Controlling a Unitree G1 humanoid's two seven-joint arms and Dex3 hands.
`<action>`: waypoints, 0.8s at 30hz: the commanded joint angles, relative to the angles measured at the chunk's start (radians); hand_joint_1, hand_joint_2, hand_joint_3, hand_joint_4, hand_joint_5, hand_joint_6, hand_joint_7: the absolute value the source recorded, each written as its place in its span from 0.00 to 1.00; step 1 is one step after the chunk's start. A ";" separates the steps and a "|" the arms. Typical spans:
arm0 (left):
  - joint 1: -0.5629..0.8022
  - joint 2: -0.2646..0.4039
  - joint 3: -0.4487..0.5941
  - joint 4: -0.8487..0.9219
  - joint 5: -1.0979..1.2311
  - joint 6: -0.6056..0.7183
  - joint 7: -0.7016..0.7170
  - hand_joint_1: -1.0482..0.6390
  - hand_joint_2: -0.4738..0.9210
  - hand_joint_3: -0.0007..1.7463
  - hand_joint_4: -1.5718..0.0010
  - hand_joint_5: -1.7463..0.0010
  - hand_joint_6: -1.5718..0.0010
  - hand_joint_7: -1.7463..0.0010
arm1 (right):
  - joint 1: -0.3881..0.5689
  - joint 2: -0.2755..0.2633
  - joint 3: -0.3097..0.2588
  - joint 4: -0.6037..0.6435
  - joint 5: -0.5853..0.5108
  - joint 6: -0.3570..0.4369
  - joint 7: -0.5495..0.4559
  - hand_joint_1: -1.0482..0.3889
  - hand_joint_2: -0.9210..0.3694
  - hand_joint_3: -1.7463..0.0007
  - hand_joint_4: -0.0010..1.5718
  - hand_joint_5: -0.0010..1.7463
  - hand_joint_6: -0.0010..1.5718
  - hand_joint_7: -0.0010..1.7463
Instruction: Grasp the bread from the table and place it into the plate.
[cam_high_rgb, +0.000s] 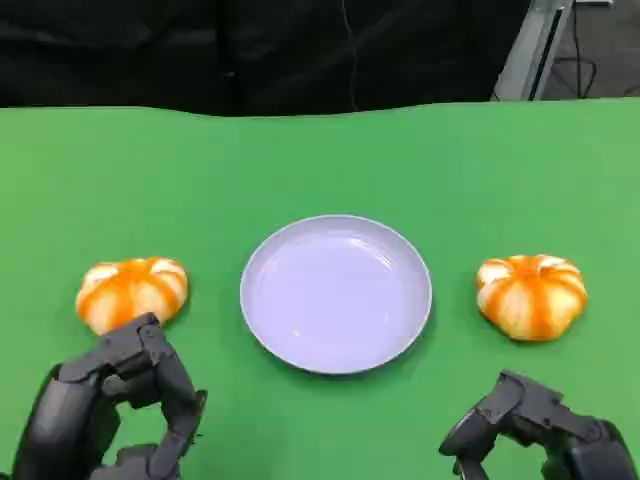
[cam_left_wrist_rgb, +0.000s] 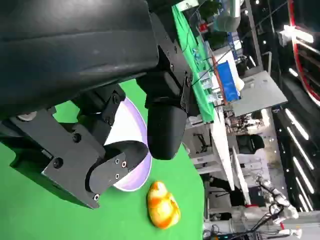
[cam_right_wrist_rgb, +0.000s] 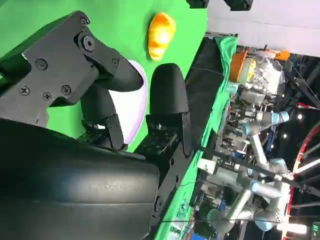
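A green cloth (cam_high_rgb: 320, 160) is spread over the table, backed by a black curtain (cam_high_rgb: 250, 50). Beyond it, cluttered workbenches (cam_left_wrist_rgb: 225, 85) (lit by ceiling strip lights (cam_left_wrist_rgb: 300, 130)) are seen.

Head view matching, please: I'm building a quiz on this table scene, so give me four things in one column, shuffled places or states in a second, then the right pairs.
Things:
1. plate
2. bread on the robot's left
3. bread on the robot's right
4. left hand

Places or states:
A. lies on the green table beyond the right hand
B. empty, in the middle between the two breads
C. at the picture's lower left, holding nothing
D. lies just beyond the left hand

Pairs: 1-B, 2-D, 3-A, 4-C
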 joint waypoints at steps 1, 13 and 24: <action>0.000 0.010 0.011 0.007 0.001 -0.010 0.005 0.57 0.68 0.62 0.44 0.00 0.56 0.00 | 0.001 -0.002 -0.005 0.000 0.000 -0.002 -0.007 0.65 0.43 0.28 0.44 0.91 0.49 0.76; 0.000 0.012 0.014 0.007 -0.009 -0.006 -0.001 0.59 0.70 0.61 0.45 0.00 0.56 0.00 | 0.005 -0.003 -0.002 -0.005 0.001 0.005 -0.005 0.66 0.43 0.27 0.44 0.91 0.49 0.77; -0.030 0.009 0.037 -0.010 -0.018 0.075 0.031 0.62 0.80 0.53 0.60 0.07 0.60 0.26 | 0.000 0.000 0.003 -0.002 -0.003 0.000 -0.007 0.65 0.43 0.27 0.44 0.91 0.49 0.77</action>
